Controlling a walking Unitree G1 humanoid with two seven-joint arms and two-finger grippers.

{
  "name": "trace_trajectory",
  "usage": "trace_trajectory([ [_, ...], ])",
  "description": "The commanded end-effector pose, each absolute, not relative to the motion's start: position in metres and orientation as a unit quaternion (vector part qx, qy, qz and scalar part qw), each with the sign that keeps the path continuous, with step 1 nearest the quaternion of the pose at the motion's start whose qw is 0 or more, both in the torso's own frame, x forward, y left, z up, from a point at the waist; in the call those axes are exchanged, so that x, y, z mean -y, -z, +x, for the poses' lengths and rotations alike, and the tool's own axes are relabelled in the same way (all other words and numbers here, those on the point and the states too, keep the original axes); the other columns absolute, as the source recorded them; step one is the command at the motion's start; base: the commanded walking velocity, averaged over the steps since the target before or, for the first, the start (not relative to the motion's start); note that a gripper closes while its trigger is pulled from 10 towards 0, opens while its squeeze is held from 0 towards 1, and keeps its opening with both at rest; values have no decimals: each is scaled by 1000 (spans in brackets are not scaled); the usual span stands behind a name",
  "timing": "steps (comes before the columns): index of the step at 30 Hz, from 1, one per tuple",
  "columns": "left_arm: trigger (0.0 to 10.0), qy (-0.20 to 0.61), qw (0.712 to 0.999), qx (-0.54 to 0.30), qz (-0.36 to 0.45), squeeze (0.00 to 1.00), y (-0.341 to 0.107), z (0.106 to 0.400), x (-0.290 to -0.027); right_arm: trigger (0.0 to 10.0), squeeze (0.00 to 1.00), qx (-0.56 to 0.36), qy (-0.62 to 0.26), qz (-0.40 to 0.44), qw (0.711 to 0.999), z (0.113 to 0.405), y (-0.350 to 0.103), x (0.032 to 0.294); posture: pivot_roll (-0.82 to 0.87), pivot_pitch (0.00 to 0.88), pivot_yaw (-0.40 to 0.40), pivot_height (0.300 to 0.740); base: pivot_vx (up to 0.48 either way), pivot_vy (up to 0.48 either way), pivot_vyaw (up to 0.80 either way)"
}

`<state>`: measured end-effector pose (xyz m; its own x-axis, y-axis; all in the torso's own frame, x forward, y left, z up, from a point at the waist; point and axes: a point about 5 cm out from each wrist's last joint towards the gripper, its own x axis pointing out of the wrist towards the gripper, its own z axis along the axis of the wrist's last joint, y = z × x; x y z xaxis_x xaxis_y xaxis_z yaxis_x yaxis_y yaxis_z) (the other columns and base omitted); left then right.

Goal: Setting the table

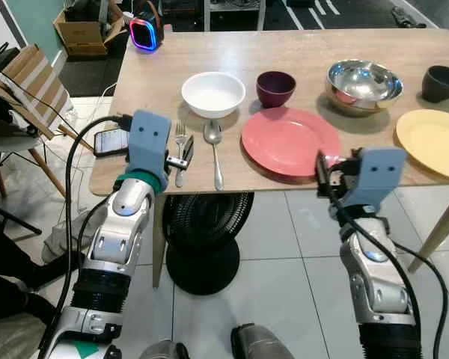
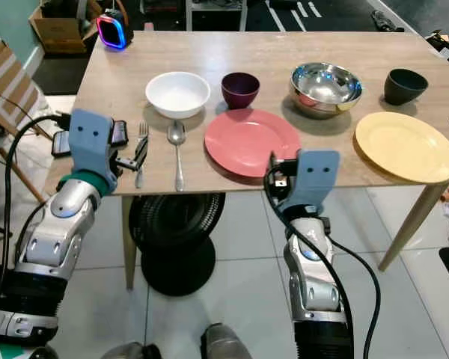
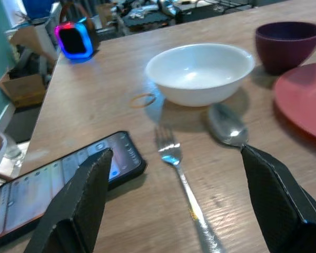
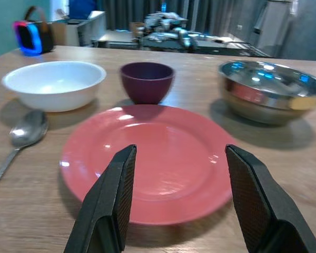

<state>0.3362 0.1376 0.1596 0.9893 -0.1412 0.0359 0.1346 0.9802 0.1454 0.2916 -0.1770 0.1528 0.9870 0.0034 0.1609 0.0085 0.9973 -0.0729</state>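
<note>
I stand at the near edge of the wooden table [image 1: 284,45] with both arms raised to tabletop height, each aimed at one part of the place setting, which I judge puts me in position to adjust the cutlery and the plate without reaching across anything. My left gripper [image 3: 174,205] has its fingers spread wide with nothing between them, lined up on the fork [image 3: 180,178], whose handle runs toward me between the two fingers; a phone [image 3: 58,179] lies just beside the fork on the outer side and is close to one finger. My right gripper [image 4: 174,205] is also spread apart and empty, framing the near rim of the red plate [image 4: 147,158]. The setting reads as partly laid: fork and spoon [image 1: 213,146] lie parallel and close together beside the red plate, the white bowl [image 1: 213,93] sits just beyond their heads, and the dark purple cup [image 1: 275,88] stands just behind the plate. Further along to my right are a steel bowl [image 1: 363,84], a black cup [image 1: 441,82] and a yellow plate [image 1: 434,142]. The red plate is glossy, shallow and empty; the fork is plain polished metal, tines pointing away from me.
</note>
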Motion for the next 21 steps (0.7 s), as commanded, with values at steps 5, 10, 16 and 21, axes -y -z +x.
trace_trajectory([
  [5, 10000, 35, 997, 2, 72, 0, -153, 343, -150, 10000, 0, 68, -38, -43, 996, 299, -150, 167, -27, 7, 24, 740, 0, 0, 0],
  [10, 10000, 23, 998, -15, 60, 0, -149, 348, -158, 10000, 0, 68, -66, -48, 994, 309, -155, 158, -27, 60, 16, 740, 0, 0, 0],
  [16, 10000, 40, 997, -27, 61, 0, -153, 354, -159, 10000, 0, 59, -99, -70, 991, 315, -160, 150, -35, 120, 20, 740, 0, 0, 0],
  [21, 10000, 46, 996, -30, 65, 0, -156, 360, -157, 10000, 0, 45, -116, -77, 989, 315, -159, 146, -43, 142, 21, 740, 0, 0, 0],
])
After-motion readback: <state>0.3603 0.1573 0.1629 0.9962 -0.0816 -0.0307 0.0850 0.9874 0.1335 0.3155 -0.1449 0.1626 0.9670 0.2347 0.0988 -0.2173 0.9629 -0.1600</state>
